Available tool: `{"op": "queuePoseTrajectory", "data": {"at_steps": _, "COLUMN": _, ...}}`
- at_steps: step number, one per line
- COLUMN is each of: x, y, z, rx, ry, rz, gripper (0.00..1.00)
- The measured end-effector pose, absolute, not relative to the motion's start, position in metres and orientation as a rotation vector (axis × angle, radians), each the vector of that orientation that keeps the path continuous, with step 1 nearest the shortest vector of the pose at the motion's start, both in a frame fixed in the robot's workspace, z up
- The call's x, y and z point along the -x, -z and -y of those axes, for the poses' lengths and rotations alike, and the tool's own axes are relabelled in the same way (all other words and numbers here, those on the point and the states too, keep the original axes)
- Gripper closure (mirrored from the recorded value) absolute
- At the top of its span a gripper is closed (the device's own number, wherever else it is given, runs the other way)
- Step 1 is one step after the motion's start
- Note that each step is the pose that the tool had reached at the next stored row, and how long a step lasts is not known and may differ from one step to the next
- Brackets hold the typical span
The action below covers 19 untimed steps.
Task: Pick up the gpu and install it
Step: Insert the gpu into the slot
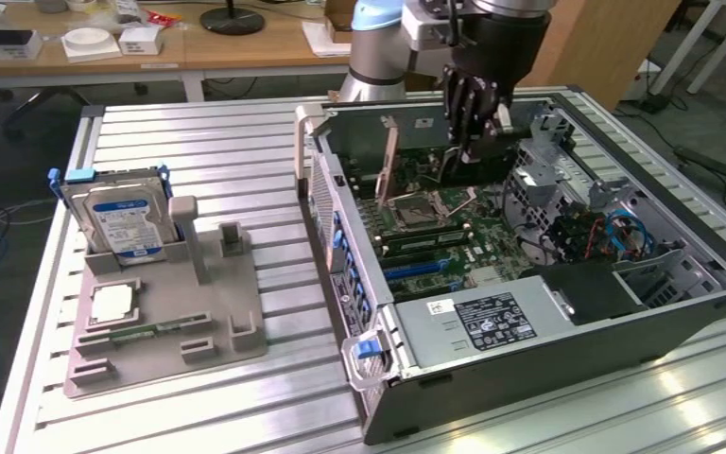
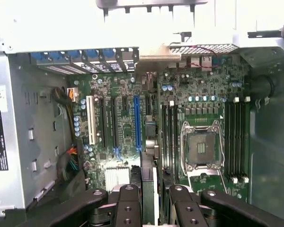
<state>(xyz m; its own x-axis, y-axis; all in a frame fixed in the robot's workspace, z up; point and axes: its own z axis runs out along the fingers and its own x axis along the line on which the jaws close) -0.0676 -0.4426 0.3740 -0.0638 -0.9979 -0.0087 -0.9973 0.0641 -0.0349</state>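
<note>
My gripper [image 1: 475,140] hangs inside the open computer case [image 1: 703,312], over the far part of the motherboard [image 1: 464,232]. It is shut on the gpu [image 1: 449,166], a thick dark card held on edge. In the wrist view the gpu [image 2: 149,172] runs edge-on from between the black fingers [image 2: 128,203] toward the rear slot openings. It lines up between the long blue slot [image 2: 136,123] and the memory slots [image 2: 164,137]. I cannot tell whether its lower edge touches a slot.
A grey parts holder [image 1: 231,326] on the slatted table carries a hard drive [image 1: 117,222], a processor chip [image 1: 116,303] and a memory stick [image 1: 148,331]. Inside the case are the power supply [image 1: 476,317], the empty processor socket [image 2: 201,146] and cable bundles [image 1: 609,236].
</note>
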Motion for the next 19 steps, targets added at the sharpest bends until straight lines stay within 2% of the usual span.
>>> {"op": "queuePoseTrajectory", "data": {"at_steps": 19, "x": 0.076, "y": -0.345, "z": 0.444, "rx": 2.16, "ry": 0.029, "rz": -2.241, "gripper": 0.73}}
